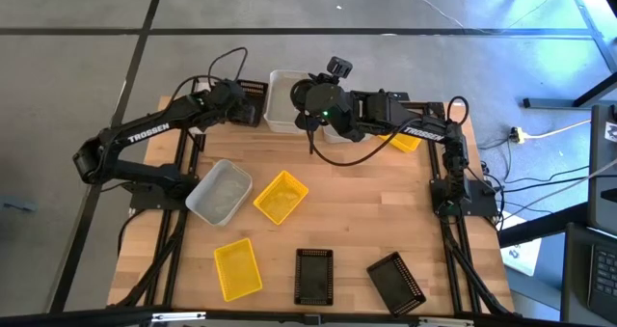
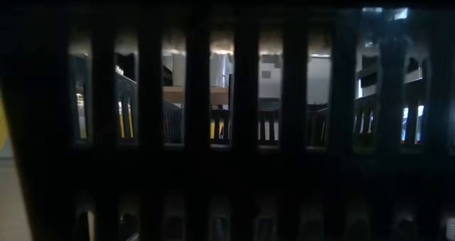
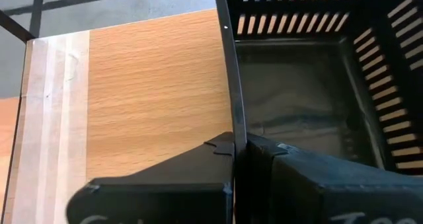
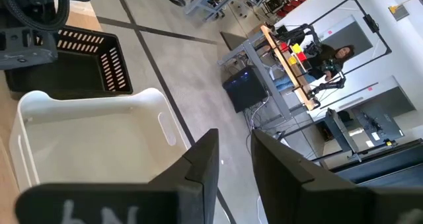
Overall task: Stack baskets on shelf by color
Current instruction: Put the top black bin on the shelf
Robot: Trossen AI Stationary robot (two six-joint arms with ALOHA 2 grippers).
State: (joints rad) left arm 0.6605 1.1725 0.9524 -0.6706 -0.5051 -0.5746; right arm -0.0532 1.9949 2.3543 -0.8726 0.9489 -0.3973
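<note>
My left gripper (image 1: 249,103) is at the table's far edge, shut on a black perforated basket (image 1: 254,92). Beside that basket a white basket (image 1: 282,100) stands upright on its bottom, its opening up. My right gripper (image 4: 234,151) hovers open over the white basket's (image 4: 92,138) right end, and floor shows through the gap between its fingers. A yellow basket (image 1: 407,140) lies partly under the right arm. In the left wrist view a light wood board (image 3: 132,85) lies beside the black basket. My left gripper (image 3: 234,148) pinches the black basket's side wall at its rim (image 3: 229,85), one finger inside the basket and one outside. The fingers lie across the wall. I cannot tell whether the basket's bottom rests on the board or hangs clear.
On the tabletop lie a translucent white-grey basket (image 1: 220,192), two yellow baskets (image 1: 281,197) (image 1: 237,267) and two black ones (image 1: 313,274) (image 1: 395,281). Bare wood lies right of centre (image 1: 376,206). A black slotted wall (image 2: 227,127) fills the low view.
</note>
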